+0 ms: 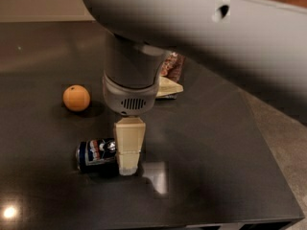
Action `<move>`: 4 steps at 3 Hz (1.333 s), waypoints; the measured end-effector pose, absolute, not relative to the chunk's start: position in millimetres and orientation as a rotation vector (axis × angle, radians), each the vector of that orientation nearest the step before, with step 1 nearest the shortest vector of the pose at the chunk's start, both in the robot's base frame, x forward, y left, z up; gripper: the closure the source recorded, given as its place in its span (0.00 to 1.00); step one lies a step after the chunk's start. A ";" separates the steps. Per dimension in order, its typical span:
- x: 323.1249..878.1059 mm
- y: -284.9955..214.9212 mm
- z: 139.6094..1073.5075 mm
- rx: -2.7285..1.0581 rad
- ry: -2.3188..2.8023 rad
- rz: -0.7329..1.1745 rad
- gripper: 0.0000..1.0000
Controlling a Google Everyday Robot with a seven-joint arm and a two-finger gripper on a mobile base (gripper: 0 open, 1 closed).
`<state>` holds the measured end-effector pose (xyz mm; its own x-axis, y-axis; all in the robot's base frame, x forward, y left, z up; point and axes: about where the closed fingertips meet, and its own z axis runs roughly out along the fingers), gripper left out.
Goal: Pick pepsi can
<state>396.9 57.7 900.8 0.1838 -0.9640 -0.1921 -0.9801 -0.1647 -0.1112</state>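
Observation:
The pepsi can [95, 153] is dark blue with a red-and-white logo. It lies on its side on the dark table [216, 143], at the front left. My gripper [127, 165] hangs straight down from the grey wrist [132, 87]. Its cream tip is well above the table, over the can's right end, and covers that end. The big grey arm fills the top of the view and hides the back of the table.
An orange ball [76, 98] sits left of the wrist, behind the can. A tan-and-brown snack bag [170, 78] lies behind the wrist, partly hidden. The table's front edge runs along the bottom and its right edge slants down the right.

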 end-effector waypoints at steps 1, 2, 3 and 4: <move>389.9 65.5 892.5 -2.274 1.866 0.089 0.00; 383.6 73.4 884.7 -2.300 1.855 0.078 0.00; 381.4 80.8 876.7 -2.321 1.850 0.070 0.00; 380.4 86.6 867.7 -2.339 1.851 0.069 0.00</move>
